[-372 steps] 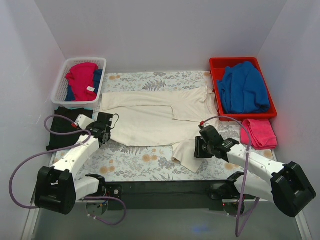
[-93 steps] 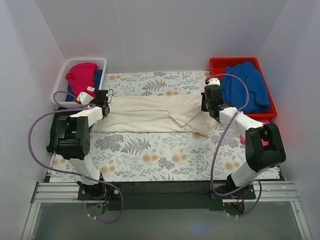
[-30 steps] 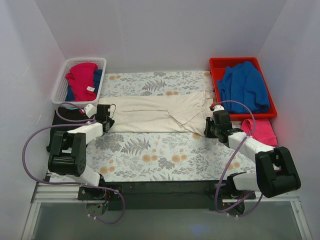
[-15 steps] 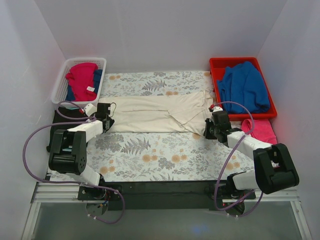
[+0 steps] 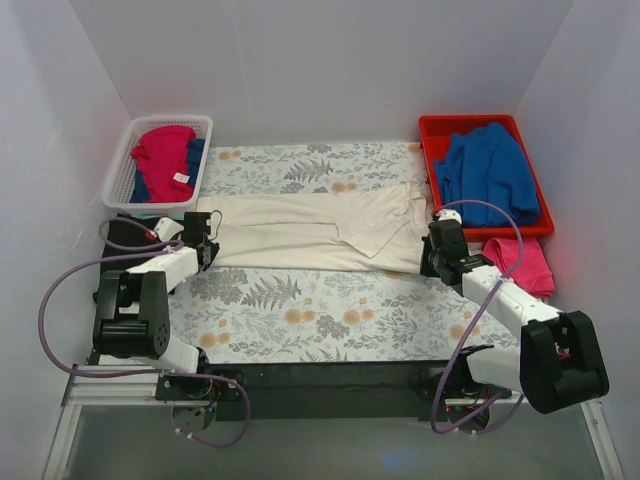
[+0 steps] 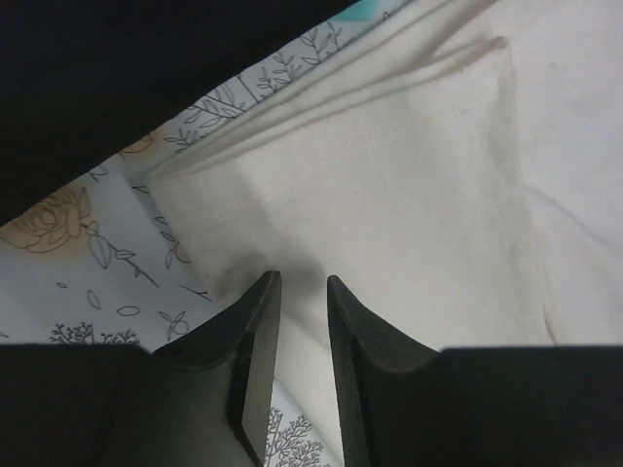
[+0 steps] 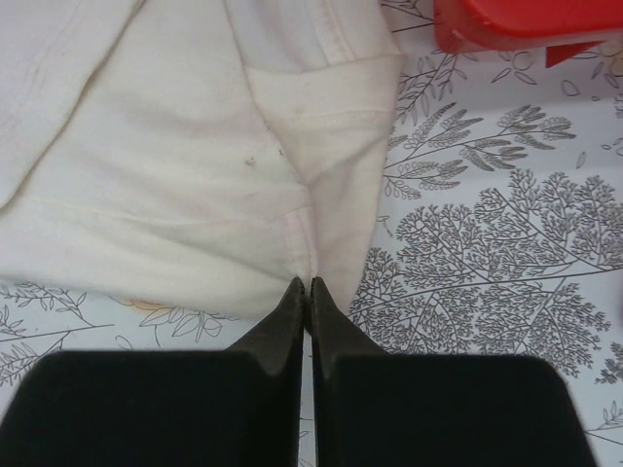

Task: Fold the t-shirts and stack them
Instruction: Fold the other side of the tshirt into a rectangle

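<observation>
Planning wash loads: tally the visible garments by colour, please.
cream-white shirt: 1
black shirt: 1
pink: 2, basket pink cloth and table pink cloth
blue: 2, basket blue cloth and bin blue cloth
Total: 6

Tablecloth [image 5: 300,300]: I log it as grey, printed with ferns, leaves and orange blossoms. Short-sleeved shirt [image 5: 320,228] across it: plain cream-white. Far right, a red tray [image 5: 428,135] holds deep blue cloth [image 5: 490,175]; a pink cloth [image 5: 528,262] lies just nearer. Far left, a white lattice basket [image 5: 120,172] carries magenta cloth [image 5: 160,155] and a blue piece [image 5: 196,155]. Black shirt [image 6: 127,78] at left: plain.
</observation>
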You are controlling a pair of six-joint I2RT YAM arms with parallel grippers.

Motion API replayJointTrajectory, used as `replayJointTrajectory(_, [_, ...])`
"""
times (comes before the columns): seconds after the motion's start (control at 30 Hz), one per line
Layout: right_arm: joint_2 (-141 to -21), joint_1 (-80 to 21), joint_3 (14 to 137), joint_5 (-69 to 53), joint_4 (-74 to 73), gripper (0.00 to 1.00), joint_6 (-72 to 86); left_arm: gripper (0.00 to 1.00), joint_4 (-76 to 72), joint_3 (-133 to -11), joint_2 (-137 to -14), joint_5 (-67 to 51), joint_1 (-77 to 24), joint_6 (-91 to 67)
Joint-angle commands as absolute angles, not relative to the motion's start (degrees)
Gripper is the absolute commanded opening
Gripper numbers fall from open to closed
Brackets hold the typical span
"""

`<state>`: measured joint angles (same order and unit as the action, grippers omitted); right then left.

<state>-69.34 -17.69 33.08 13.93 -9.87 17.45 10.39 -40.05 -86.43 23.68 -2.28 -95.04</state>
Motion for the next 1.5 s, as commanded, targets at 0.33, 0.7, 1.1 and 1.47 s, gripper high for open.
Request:
replayJointTrajectory(0.33, [-73.0, -16.7, 38.1, 23.6, -15.5, 0.01, 19.7, 0.24, 17.6, -32.9, -79.2, 24.5, 2.7, -100.5])
replayJointTrajectory(0.7, [-70.1, -16.8, 40.7, 20.6, -14.9, 0.27, 19.6, 0.24, 16.1, -34.3, -71.1, 22.2, 3.0, -98.8])
replayJointTrajectory(1.1, [-72.3, -21.7, 44.6, 5.5, -8.4, 0.29, 18.5, 0.20, 15.0, -39.6, -70.1, 18.3, 2.3, -93.5])
replayJointTrajectory(1.47, [-83.1, -26.9, 46.1, 0.6, -2.3, 0.29, 19.7, 0.20, 14.9, -39.9, -72.7, 16.8, 2.0, -93.2])
